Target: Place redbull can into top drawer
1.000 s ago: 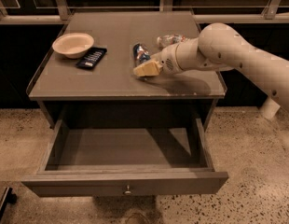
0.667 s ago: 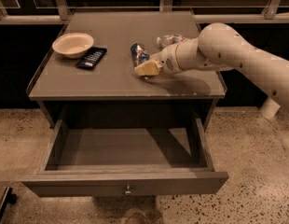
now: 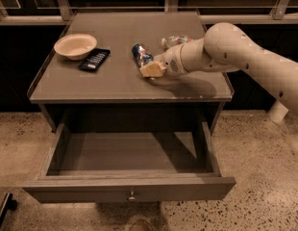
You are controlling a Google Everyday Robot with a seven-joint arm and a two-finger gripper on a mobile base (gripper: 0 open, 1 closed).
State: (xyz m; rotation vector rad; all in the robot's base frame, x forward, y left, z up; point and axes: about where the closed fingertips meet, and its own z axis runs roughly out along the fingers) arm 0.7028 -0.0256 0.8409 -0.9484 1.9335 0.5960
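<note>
The redbull can (image 3: pixel 141 55), blue and silver, is tilted just above the cabinet top at centre right. My gripper (image 3: pixel 149 66) is shut on its lower end, and a tan finger (image 3: pixel 154 70) shows under it. My arm reaches in from the right. The top drawer (image 3: pixel 130 188) is pulled wide open below the cabinet top, with a round knob (image 3: pixel 132 195) on its front panel. Nothing shows inside it. The can is over the cabinet top, behind the drawer opening.
A clear plastic bottle (image 3: pixel 175 41) lies behind my wrist. A cream bowl (image 3: pixel 75 45) and a flat black object (image 3: pixel 94 59) sit at the top's left. The cabinet top (image 3: pixel 115 83) has a raised rim. Speckled floor surrounds the cabinet.
The can's top has tipped a little to the left, while my gripper has hardly moved. The drawer, bowl and bottle have not moved.
</note>
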